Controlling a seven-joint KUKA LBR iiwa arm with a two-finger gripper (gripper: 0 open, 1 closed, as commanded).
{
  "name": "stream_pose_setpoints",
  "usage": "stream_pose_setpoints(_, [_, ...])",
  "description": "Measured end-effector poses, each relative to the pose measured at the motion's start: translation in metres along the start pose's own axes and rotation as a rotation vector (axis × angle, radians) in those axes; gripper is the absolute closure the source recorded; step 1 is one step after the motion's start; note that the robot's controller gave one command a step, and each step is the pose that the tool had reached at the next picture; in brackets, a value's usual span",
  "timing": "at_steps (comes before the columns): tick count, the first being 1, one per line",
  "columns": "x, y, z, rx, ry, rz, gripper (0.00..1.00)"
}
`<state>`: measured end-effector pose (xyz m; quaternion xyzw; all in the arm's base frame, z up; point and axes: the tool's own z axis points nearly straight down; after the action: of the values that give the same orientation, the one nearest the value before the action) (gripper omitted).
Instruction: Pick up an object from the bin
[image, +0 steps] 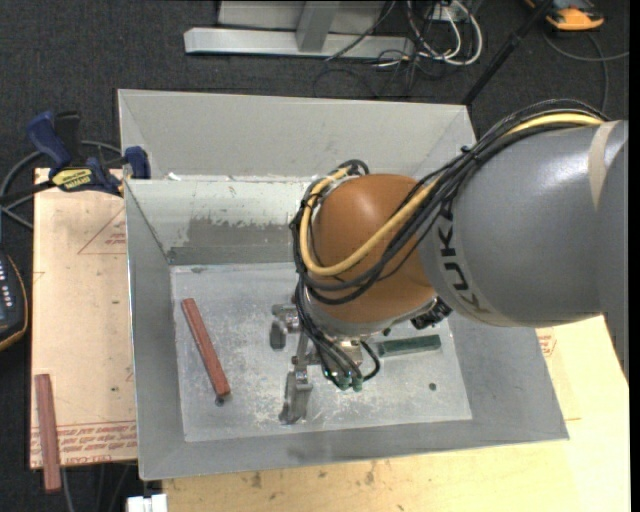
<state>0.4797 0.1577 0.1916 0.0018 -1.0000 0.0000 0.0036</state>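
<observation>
While the arm (540, 240) reaches into the grey bin (150, 300) from the right, its gripper (293, 368) hangs below the orange wrist cover (365, 245). It is low over the scuffed floor, near the bin's front wall and about midway across. Whether the gripper is spread or clenched cannot be told from this angle, and nothing can be made out in its grasp. Two candidate things lie on the floor. A reddish-brown stick (205, 348) lies flat and slanting along the left side, apart from the gripper. A dark green flat strip (412, 344) lies to the right, partly hidden beneath the wrist. The gripper stands between them, over neither. The step in hand is judged to be the approach, with no pick yet secured. The next move calls for shifting sideways over one thing, most plausibly the fully exposed stick. The closing direction must then be aligned across its narrow width before lowering to the floor.
</observation>
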Motion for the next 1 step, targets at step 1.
stream_pose_setpoints(1, [-0.0174,-0.1073,0.0987,0.004,0.000,0.077,0.00])
